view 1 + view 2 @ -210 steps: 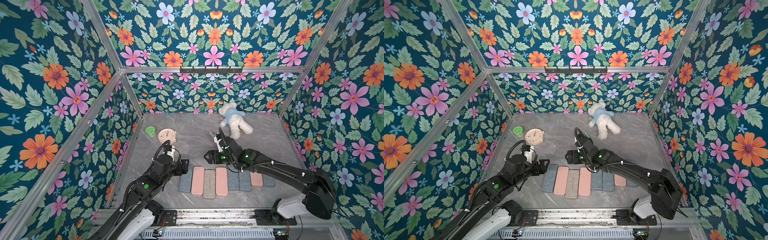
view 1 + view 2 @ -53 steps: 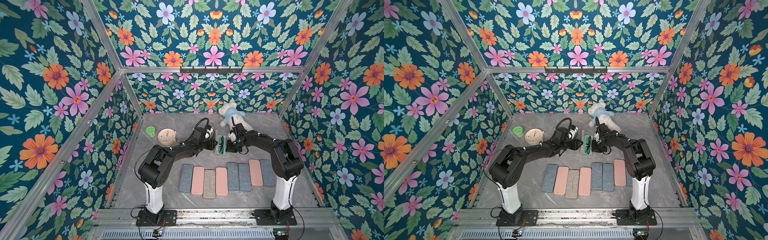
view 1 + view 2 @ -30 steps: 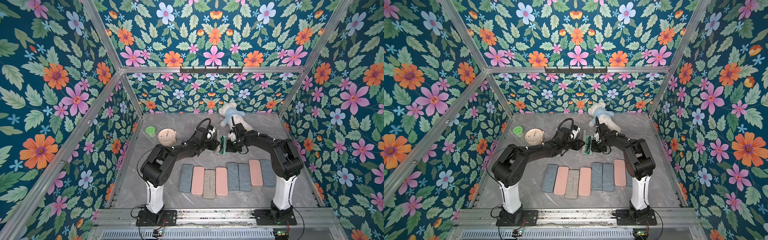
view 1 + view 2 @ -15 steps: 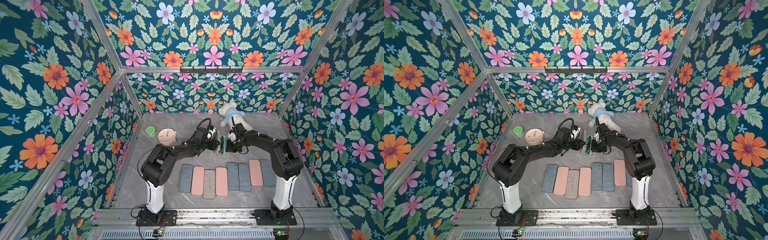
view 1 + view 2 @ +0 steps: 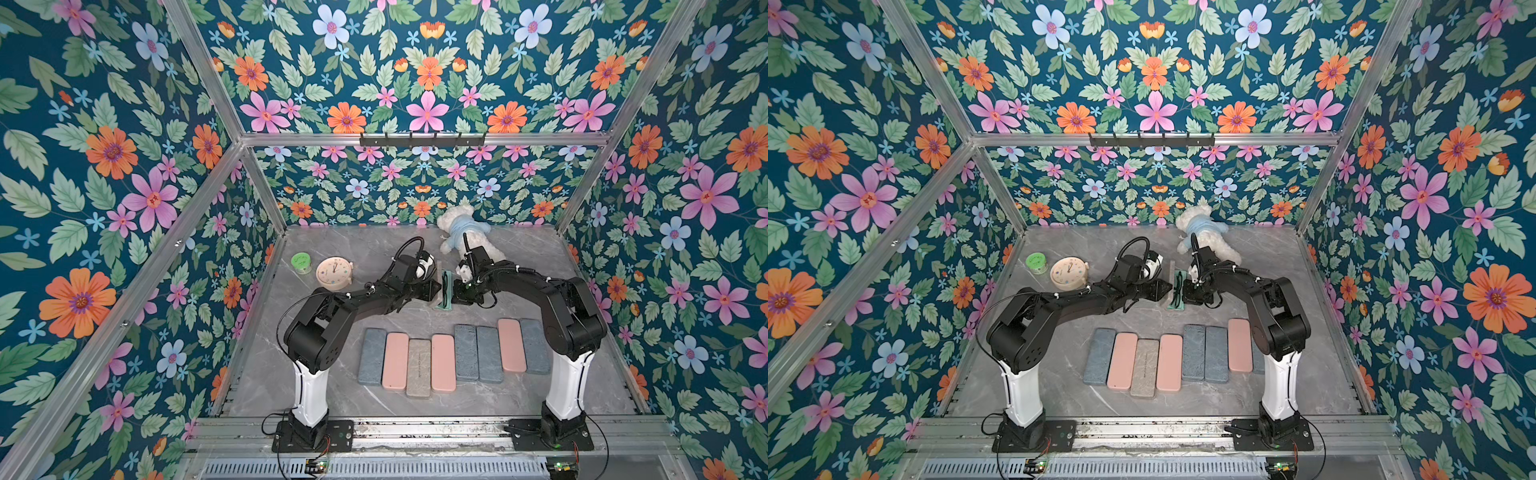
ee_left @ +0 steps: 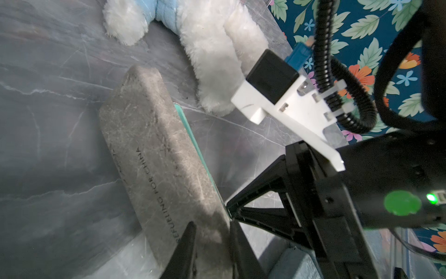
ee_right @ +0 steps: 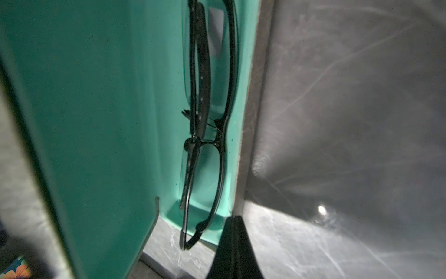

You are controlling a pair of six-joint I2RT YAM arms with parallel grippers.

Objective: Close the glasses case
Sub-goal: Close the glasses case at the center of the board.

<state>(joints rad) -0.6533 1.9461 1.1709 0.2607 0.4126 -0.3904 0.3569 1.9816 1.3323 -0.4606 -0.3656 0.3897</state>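
Floral wallpaper boxes in a grey marbled tabletop, and both arms meet at its middle. The left gripper has its jaws part-way apart, with the fingertips at the grey outer face of the lid. I cannot tell whether they pinch it.

The right gripper is clenched with nothing in it. Its fingers are pressed into one black wedge whose tip touches the rim on the right side of the glasses case.

That case sits mid-table between the two grippers, half open, with its lid standing nearly upright on the left and its teal lining showing. Black-framed glasses lie folded in the base.

Just beyond it, towards the far wall, a white teddy bear in a blue top lies on its side. Off to the far left stands a cream alarm clock, with a green-lidded jar just beside it. On the near side is a row of closed cases, eight of them in pink, blue and grey, laid side by side.
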